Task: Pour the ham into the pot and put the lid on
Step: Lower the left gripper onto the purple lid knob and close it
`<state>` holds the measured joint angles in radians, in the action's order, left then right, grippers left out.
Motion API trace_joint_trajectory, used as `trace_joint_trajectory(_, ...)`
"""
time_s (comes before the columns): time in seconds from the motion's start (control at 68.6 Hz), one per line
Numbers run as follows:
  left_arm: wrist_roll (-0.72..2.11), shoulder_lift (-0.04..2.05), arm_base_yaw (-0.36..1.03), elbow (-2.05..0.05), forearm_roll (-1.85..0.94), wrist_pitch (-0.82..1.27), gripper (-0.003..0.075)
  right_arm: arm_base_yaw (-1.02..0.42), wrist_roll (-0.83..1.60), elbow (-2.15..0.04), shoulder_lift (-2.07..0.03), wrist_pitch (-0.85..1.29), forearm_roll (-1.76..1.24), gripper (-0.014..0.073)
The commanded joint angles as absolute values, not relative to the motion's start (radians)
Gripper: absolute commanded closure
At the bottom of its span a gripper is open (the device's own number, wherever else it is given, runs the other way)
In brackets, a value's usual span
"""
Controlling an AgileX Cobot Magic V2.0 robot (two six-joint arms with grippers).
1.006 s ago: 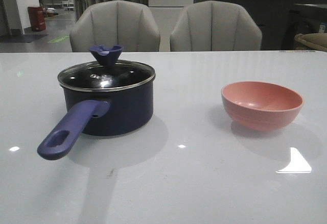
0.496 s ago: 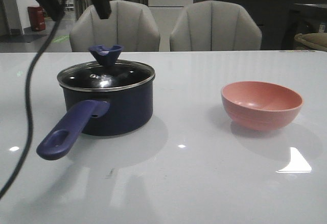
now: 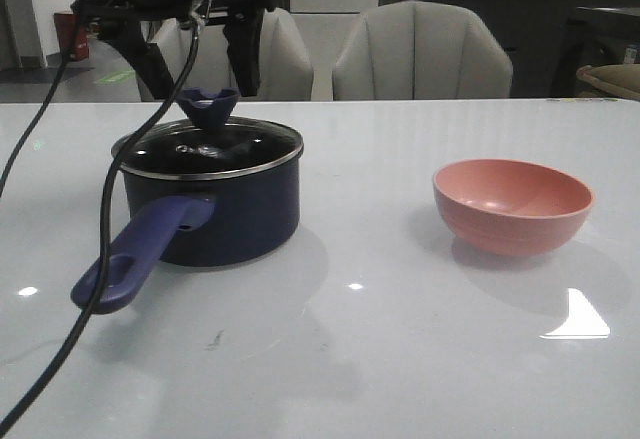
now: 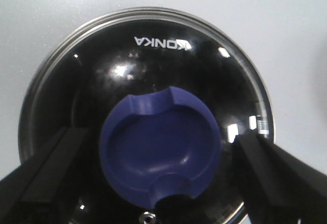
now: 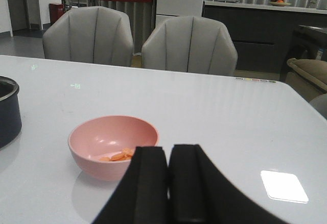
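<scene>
The left gripper [image 3: 196, 54] hangs directly above the dark navy round saucepan [image 3: 232, 209], its two black fingers [image 3: 244, 44] spread wide, one on each side of the flared blue-purple knob [image 3: 208, 107] and apart from it, holding nothing. The left wrist view looks straight down on that knob [image 4: 161, 145] sitting between the two fingers. Black cables [image 3: 105, 219] droop from the arm in front of the saucepan, crossing its handle in the front view.

The round glass lid with a steel rim [image 3: 208, 149] lies flat on the saucepan, closing it. The long blue-purple handle [image 3: 135, 254] points toward the robot and a little to its left, sloping slightly downward to the holed end, which is the long axis of the pot.

To the right of the saucepan and well apart stands a pink round bowl [image 3: 512, 204] on the glossy white table [image 3: 400, 359]. The right wrist view shows orange ham slices [image 5: 118, 156] lying in its bottom. The right gripper [image 5: 167, 183] hovers near the bowl, on the robot's side of it, fingers pressed together and empty. Two grey padded chairs [image 3: 420, 51] stand behind the table.
</scene>
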<state>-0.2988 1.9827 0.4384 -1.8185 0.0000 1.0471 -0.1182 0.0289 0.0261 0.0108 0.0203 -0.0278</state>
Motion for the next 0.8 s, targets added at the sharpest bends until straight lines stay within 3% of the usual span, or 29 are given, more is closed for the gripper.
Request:
trace_joint_trajectory(0.0,-0.316,1.946,0.444,-1.850,0.009,1.007,0.0115,-0.111,0.031,0.021,0.030,-0.061,-0.018,0.0443)
trace_joint_trajectory(0.306,-0.319,1.975,0.444,-1.850,0.016,0.974,0.0132,-0.111,0.031,0.021,0.030,-0.061,-0.018,0.0443)
trace_joint_trajectory(0.627,-0.319,1.975,0.444,-1.850,0.013,0.934,0.0471,-0.111,0.031,0.021,0.030,-0.061,-0.018,0.0443)
trace_joint_trajectory(0.787,-0.319,1.975,0.444,-1.850,0.013,0.934,0.0534,-0.111,0.031,0.021,0.030,-0.061,-0.018,0.0443)
